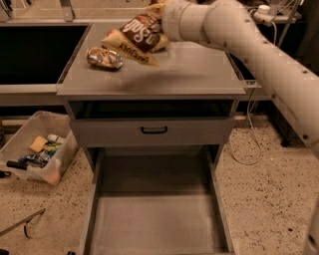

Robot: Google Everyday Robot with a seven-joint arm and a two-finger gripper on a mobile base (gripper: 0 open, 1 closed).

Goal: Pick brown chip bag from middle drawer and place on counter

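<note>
The brown chip bag (139,34) hangs tilted just above the back left of the counter (194,69), its cream end close to a crushed shiny can (103,57). My gripper (158,11) is at the bag's top right end, shut on it, mostly hidden by the bag and my white arm (239,35), which reaches in from the right. The middle drawer (154,219) is pulled far out at the bottom, its grey floor bare.
A closed drawer front with a black handle (153,130) sits under the counter. A clear plastic bin (35,154) of odds and ends stands on the speckled floor at left. A dark recess (40,50) lies left of the counter. A cable (251,144) hangs at right.
</note>
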